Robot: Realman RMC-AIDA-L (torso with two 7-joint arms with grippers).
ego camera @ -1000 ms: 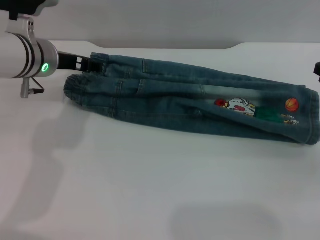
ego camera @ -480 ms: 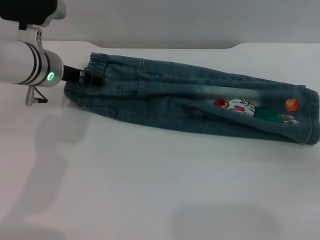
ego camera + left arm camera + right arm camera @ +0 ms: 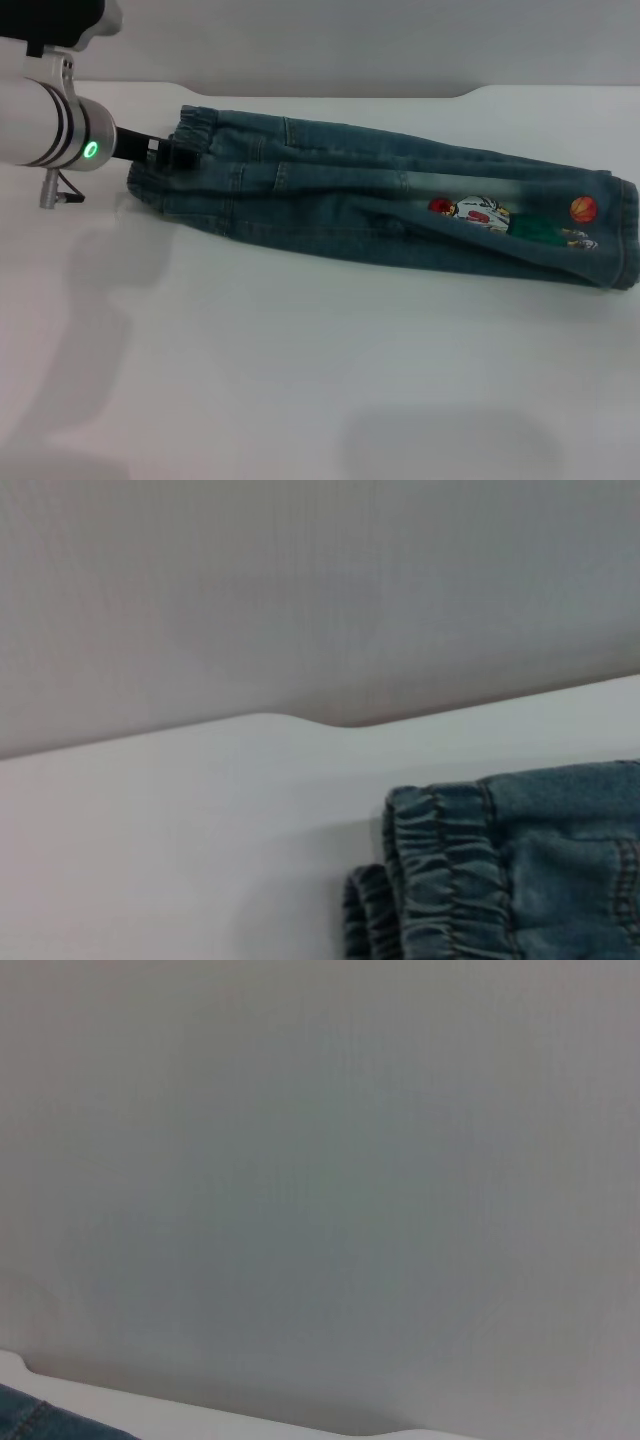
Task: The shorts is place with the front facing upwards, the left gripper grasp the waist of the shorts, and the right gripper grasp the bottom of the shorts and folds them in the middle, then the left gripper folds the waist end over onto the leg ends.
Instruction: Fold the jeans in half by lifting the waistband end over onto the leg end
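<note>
The left gripper is at the waist of the shorts; whether it is clamped, I cannot tell.

Lab-like test bench — bare white table, blank grey wall

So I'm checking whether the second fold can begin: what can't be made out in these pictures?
- The left gripper: head view shows it at the waist of the shorts, but whether it is clamped on the denim is unclear; dark prongs merge with cloth.
- The right gripper: out of every view; its wrist camera shows only wall and a corner of the shorts.
- The leg ends: their underside layer is hidden beneath the top layer.
</note>
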